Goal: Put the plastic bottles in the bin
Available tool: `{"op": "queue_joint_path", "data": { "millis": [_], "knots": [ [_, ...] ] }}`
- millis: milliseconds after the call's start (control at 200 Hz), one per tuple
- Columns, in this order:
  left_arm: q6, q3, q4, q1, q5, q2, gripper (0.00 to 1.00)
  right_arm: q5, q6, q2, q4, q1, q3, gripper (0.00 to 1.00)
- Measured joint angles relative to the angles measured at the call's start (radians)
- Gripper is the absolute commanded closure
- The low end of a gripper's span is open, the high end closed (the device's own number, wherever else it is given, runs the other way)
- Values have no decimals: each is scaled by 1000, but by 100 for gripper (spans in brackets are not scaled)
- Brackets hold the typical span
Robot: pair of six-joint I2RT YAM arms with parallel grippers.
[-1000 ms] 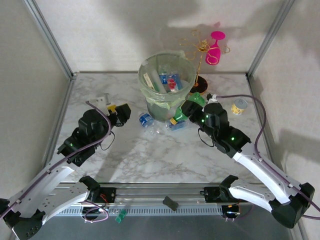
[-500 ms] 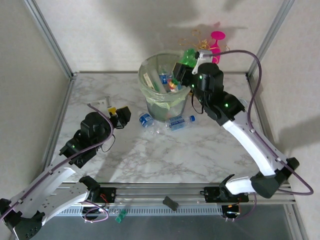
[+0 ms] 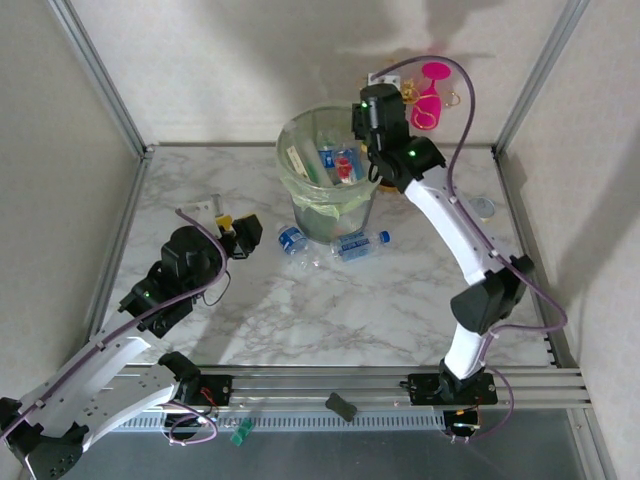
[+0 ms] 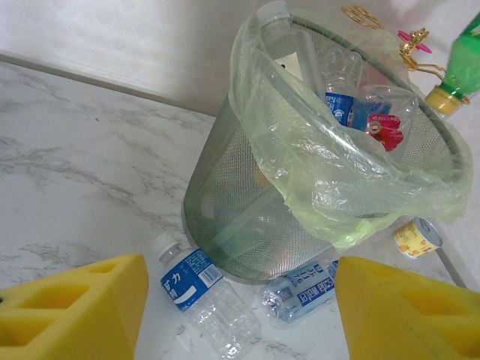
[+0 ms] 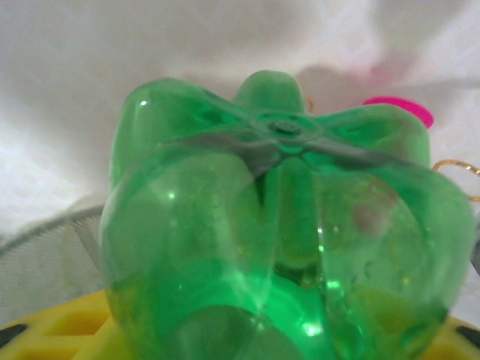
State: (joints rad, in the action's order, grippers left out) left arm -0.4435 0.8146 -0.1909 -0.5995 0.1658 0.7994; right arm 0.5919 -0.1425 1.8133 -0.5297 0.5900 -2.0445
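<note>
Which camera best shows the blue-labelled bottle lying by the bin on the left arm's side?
Left wrist: the blue-labelled bottle lies close, with white cap, label and clear body all plain, beside the bin. Top external shows the same bottle small, label just a blue spot.

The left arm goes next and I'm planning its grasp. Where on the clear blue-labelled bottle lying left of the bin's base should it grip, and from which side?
Take the blue-labelled bottle across its body below the label, coming down from above, left gripper astride its sides. It lies flat on the table; its cap end sits close to the bin, leaving less room there.
</note>
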Motion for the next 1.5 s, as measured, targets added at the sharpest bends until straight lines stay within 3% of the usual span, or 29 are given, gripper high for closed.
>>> {"op": "queue_joint_path", "data": {
  "millis": [310,606,776,1106,1322,1497],
  "knots": [
    [0,0,0,-1,11,2,33,11,5,146,-201,-2,-120,59],
    [0,0,0,-2,14,14,33,3,-12,160,-225,-10,-120,19],
    [3,0,0,-1,15,14,33,-28,-5,128,-222,-8,-113,11],
    [3,0,0,-1,20,14,32,-55,-19,-147,-92,-7,68,25],
    [3,0,0,-1,33,15,32,-126,-86,-317,6,-7,340,48],
    [3,0,0,-1,38,16,33,-164,-169,-465,54,-16,595,47]
  ]
}}
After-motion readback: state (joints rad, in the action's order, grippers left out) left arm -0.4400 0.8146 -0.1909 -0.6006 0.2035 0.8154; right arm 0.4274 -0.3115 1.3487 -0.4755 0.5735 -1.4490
